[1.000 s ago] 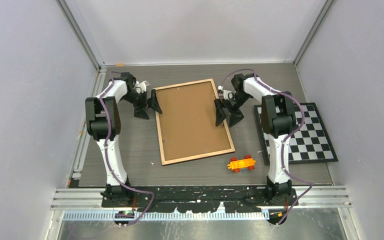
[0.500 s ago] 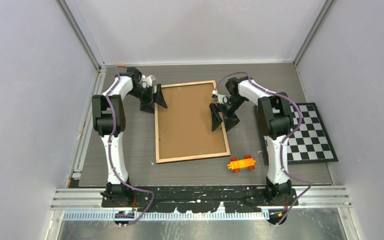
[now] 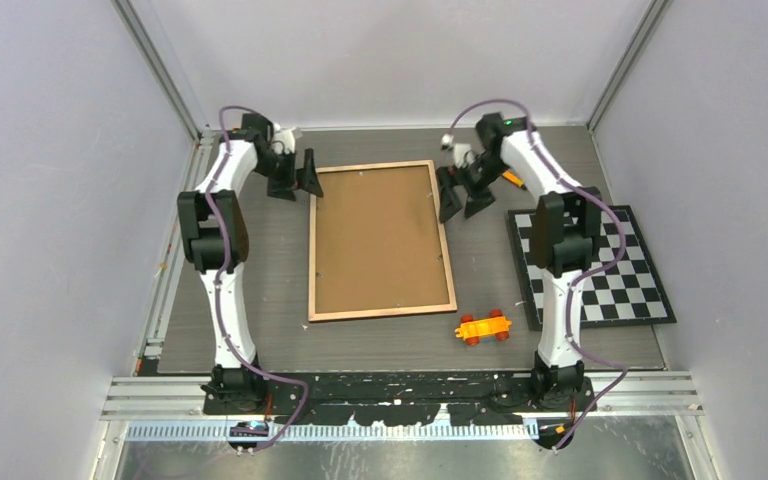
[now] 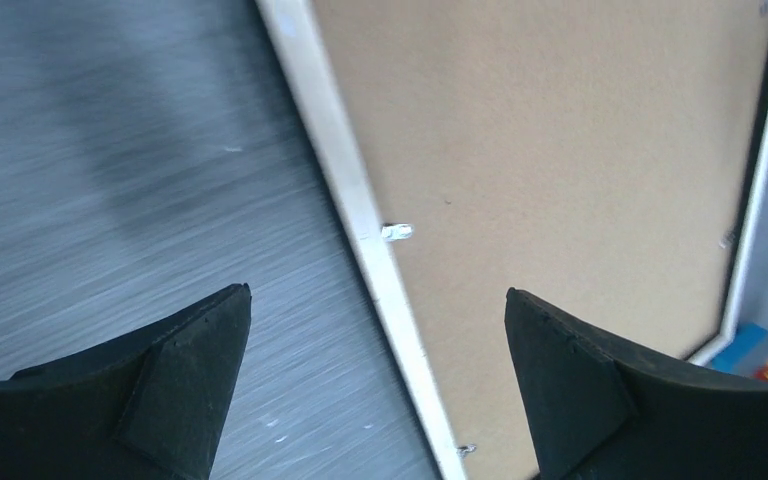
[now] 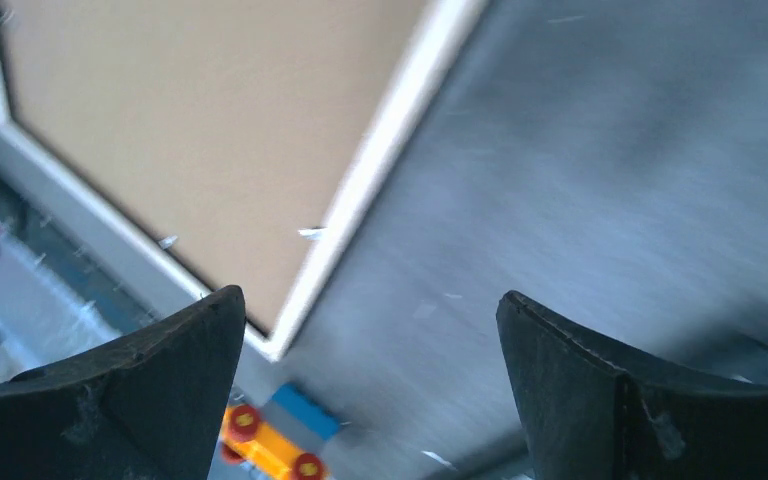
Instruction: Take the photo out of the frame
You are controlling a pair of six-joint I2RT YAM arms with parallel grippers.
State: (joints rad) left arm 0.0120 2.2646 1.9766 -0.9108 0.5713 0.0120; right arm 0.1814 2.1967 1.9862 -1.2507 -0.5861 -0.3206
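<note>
The frame (image 3: 380, 240) lies back up in the middle of the table, a brown board with a light wooden rim. The photo is hidden under that board. At the frame's far left corner my left gripper (image 3: 296, 182) is open. In the left wrist view the rim (image 4: 345, 180) runs between its fingertips, one over the table, one over the board (image 4: 560, 150), and the gripper (image 4: 376, 292) holds nothing. Just off the frame's far right edge my right gripper (image 3: 463, 203) is open over bare table. In its wrist view this gripper (image 5: 370, 295) is empty, with the board (image 5: 210, 120) to its left.
An orange toy car (image 3: 483, 327) sits by the frame's near right corner and shows blurred as the car (image 5: 270, 445) in the right wrist view. A black-edged checkerboard mat (image 3: 620, 280) lies at the right. Enclosure walls close in the left, right and back.
The frame has turned from tilted to square with the table. Both grippers have moved toward the back, and the right one has come off the board to just outside its right edge.
</note>
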